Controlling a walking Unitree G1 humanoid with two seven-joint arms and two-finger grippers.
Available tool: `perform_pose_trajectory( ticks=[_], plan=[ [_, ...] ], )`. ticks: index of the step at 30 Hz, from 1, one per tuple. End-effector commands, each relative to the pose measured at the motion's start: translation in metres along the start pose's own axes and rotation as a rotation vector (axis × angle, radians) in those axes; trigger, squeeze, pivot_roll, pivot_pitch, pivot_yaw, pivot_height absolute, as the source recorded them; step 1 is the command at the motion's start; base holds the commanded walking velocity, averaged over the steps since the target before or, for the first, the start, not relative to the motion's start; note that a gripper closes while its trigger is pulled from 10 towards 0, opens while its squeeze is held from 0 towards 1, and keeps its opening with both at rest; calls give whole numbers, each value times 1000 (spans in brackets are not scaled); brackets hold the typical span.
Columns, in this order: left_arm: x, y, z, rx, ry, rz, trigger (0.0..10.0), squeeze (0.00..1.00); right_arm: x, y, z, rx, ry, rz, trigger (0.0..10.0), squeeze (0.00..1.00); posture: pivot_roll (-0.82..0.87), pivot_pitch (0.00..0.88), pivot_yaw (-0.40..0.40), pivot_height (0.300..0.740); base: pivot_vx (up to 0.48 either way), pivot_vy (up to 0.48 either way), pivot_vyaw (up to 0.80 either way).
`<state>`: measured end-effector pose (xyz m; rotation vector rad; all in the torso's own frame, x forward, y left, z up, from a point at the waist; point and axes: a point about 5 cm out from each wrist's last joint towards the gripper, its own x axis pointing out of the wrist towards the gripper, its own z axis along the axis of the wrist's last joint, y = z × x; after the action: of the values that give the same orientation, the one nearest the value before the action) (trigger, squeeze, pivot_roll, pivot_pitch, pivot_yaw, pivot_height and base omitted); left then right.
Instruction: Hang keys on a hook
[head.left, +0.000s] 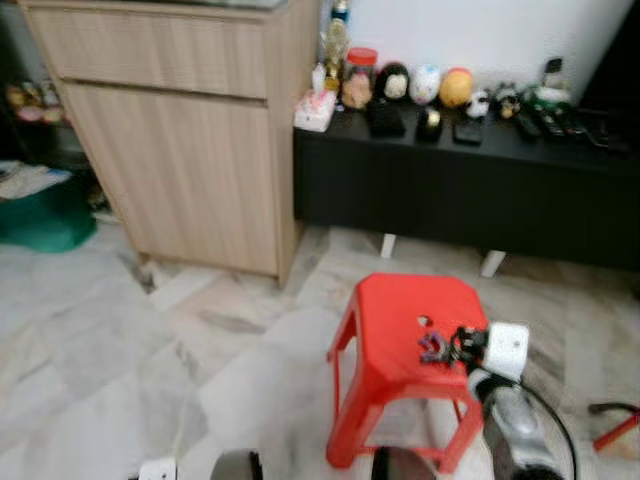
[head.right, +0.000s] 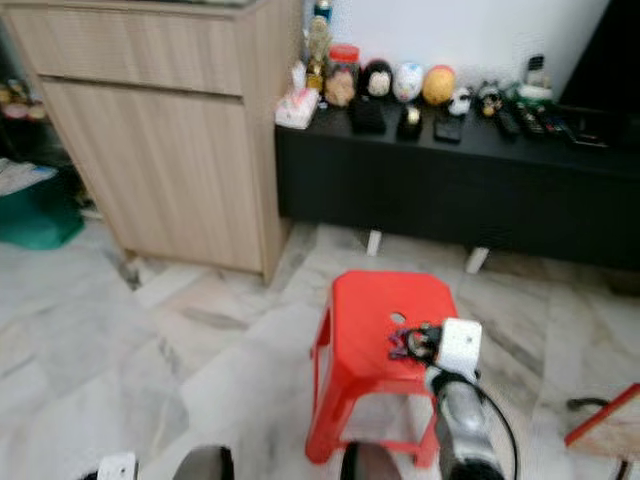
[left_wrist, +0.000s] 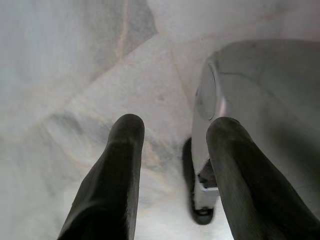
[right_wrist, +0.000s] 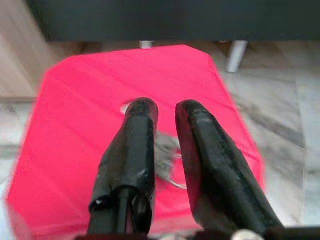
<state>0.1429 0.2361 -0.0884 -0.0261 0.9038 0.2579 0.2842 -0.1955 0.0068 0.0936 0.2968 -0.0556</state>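
Red plastic stool (head.left: 400, 320) is carrying the small silvery bunch of keys (right_wrist: 167, 155), so the right end effector (right_wrist: 165, 112) is hovering right over them, fingers a little apart and holding nothing. Left end effector (left_wrist: 172, 135) is hanging open over the marble floor (left_wrist: 75, 75).

A square red plastic stool (head.left: 410, 325) stands on the pale marble tile floor (head.left: 120, 370) in front of the robot. Behind it, a long low black desk (head.left: 460, 190) runs along the wall and carries a row of small figurines and jars (head.left: 400, 85) with dark remote controls (head.left: 545, 122) towards its right end. A tall light wooden cabinet (head.left: 180, 130) stands just beside the desk's left end. A green tub (head.left: 45, 220) sits on the floor left of the cabinet. A small bunch of metal keys (right_wrist: 167, 155) lies on the stool's seat, between the right gripper (right_wrist: 165, 107) fingers.
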Motion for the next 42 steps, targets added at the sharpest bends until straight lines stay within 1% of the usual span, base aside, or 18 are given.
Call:
perform_pose_trajectory(
  ticks=[1,6,12,19,22,25,30,36,42],
  plan=[
    [0,-11,-2,8,11,-32,10000,0,-1,-10,3,-19,-13,-19,10000,0,85,0,-80,590,0,-330,0],
    [0,-12,-2,3,9,-35,10000,0,0,-9,0,-37,25,-14,10000,0,82,0,-85,590,0,-346,0],
    [0,-13,-3,-7,15,-29,10000,0,-1,-8,-3,-49,46,18,10000,0,81,0,-89,590,0,0,0],
    [0,-14,-4,-11,18,-32,10000,0,-1,-10,-3,-51,48,24,10000,0,82,0,-92,590,0,0,0],
    [0,-14,-5,-9,22,-32,10000,0,-3,-11,-6,-78,70,44,10000,0,90,0,-98,590,0,0,0],
    [-1,-14,-5,-11,19,-31,10000,0,-6,-13,-10,-96,76,58,10000,0,88,0,-101,590,274,0,0],
    [0,-14,-5,-5,15,-35,10000,0,-8,-17,-12,-112,86,60,10000,0,75,0,-96,590,286,0,515],
    [0,-15,-4,4,13,-40,10000,0,-8,-19,-12,-86,88,38,10000,0,62,0,-88,590,288,0,91],
    [0,-15,-3,7,7,-38,10000,0,-9,-16,-16,-82,100,28,10000,0,65,0,-88,590,289,0,0]
  ],
)
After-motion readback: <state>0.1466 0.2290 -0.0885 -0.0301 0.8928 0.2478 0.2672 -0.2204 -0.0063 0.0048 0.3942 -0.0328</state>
